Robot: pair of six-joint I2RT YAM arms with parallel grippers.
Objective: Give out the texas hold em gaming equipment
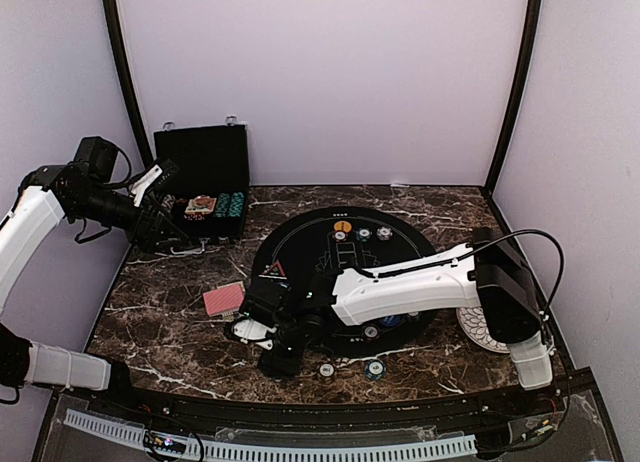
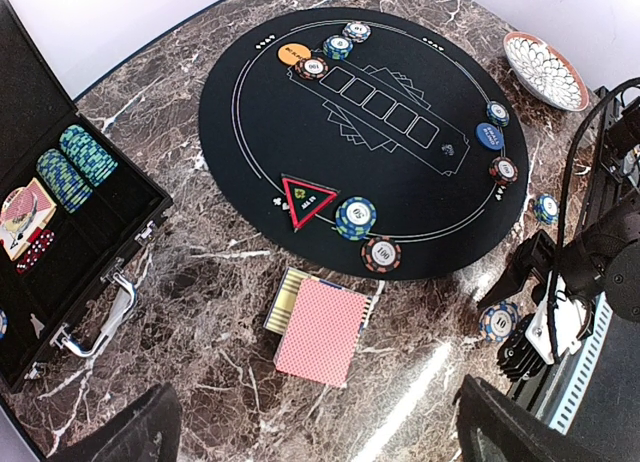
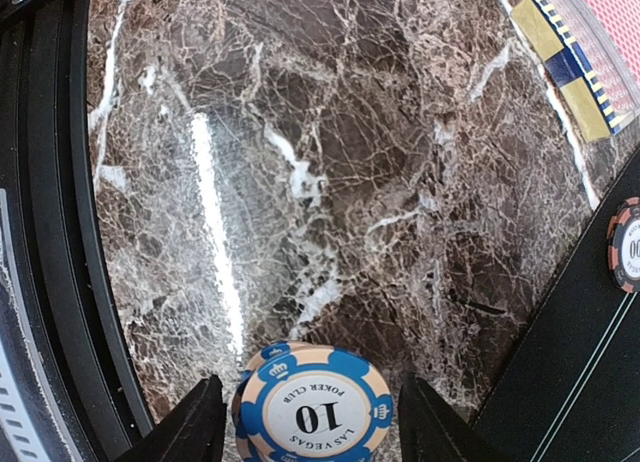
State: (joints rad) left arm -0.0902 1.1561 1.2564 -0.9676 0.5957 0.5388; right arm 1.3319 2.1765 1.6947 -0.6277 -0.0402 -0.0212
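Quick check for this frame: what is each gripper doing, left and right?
Left gripper: open, holding nothing.
Right gripper: its fingers flank the blue 10 chip; cannot tell whether it is clamped.

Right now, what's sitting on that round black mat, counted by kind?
Poker chips: 7
Disc buttons: 2, one orange and one blue
Triangle marker: 1
Total: 10
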